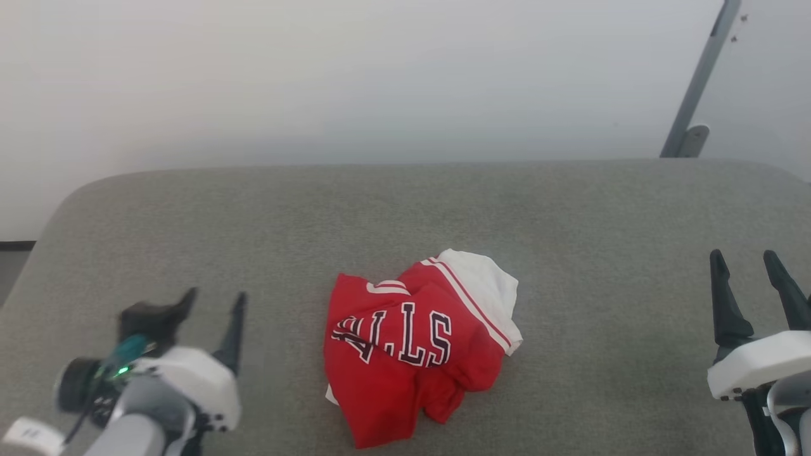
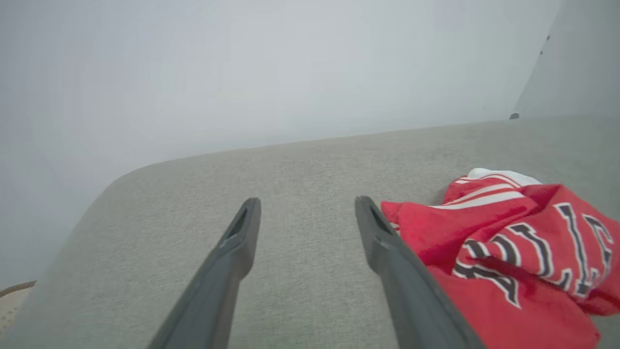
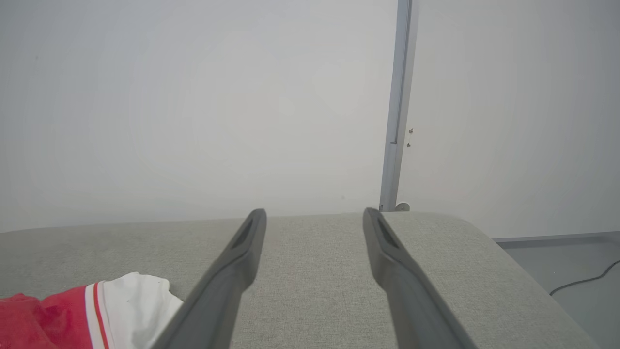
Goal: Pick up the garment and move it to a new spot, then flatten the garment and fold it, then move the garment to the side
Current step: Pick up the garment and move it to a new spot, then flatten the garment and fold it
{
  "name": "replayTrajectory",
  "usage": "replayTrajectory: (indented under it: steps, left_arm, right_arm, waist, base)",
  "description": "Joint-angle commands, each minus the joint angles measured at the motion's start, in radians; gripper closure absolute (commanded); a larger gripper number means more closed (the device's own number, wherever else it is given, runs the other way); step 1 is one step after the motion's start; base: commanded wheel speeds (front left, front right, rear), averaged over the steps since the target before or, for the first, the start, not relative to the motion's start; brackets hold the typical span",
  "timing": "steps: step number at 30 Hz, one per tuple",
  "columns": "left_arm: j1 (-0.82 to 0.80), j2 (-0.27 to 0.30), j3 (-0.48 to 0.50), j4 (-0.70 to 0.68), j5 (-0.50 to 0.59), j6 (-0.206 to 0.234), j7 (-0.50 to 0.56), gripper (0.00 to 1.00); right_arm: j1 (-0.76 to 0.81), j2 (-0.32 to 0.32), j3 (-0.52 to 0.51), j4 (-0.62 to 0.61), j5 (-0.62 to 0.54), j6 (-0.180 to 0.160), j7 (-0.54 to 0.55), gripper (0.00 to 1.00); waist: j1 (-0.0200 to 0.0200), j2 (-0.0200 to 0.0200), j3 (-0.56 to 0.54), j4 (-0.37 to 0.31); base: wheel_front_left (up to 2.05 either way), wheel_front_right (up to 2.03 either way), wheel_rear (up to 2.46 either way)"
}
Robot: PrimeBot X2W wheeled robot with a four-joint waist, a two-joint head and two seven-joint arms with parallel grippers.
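Left hand (image 1: pixel 215 296) spread and empty, near the garment (image 1: pixel 405 354); right hand (image 1: pixel 742 254) likewise spread, well apart. The garment lies crumpled on the worktop (image 1: pixel 570 209), lettering up. Flattening seems the step in hand: next, pinch opposite edges and draw them apart

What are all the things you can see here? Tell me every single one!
jersey: one, red with white sleeves and dark letters, crumpled in the middle of the surface
surface: one, grey fabric, under everything
wall: one, white, behind the surface
pole: one, grey, leaning by the wall at the far right
cable: one, dark, on the floor past the surface's right end
left gripper: one, dark fingers, open, left of the jersey and apart from it
right gripper: one, dark fingers, open, far right of the jersey
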Motion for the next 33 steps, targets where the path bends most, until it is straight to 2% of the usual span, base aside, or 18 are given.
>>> replayTrajectory:
  steps: [1,8,16,27,33]
  left_arm:
    - [0.016,0.004,0.008,-0.007,-0.010,0.006,-0.008,0.00]
    - [0.114,0.054,0.085,-0.087,-0.043,0.032,-0.078,0.00]
    - [0.236,0.080,0.152,-0.173,-0.085,0.067,-0.127,0.00]
    - [0.260,0.085,0.162,-0.225,-0.092,0.081,-0.128,0.00]
    - [0.239,0.075,0.141,-0.248,-0.082,0.085,-0.118,0.00]
  right_arm:
    - [0.009,0.004,-0.004,-0.006,-0.003,0.000,0.002,0.00]
    - [0.030,0.014,-0.011,-0.016,-0.011,0.000,-0.010,0.00]
    - [0.051,0.018,-0.010,-0.008,0.003,0.000,-0.020,0.00]
    - [0.054,0.010,0.009,-0.010,0.017,0.000,-0.009,0.00]
    - [0.023,-0.009,0.059,-0.002,0.035,0.000,0.024,0.00]
  waist:
    - [0.0000,0.0000,-0.003,0.004]
    - [0.0000,0.0000,-0.010,0.016]
    - [0.0000,0.0000,-0.012,0.021]
    - [0.0000,0.0000,-0.005,0.034]
    - [0.0000,0.0000,0.014,0.072]
  base:
    - [0.00,0.00,0.00]
    - [0.00,0.00,0.00]
    - [0.00,0.00,0.00]
    - [0.00,0.00,0.00]
    - [0.00,0.00,0.00]
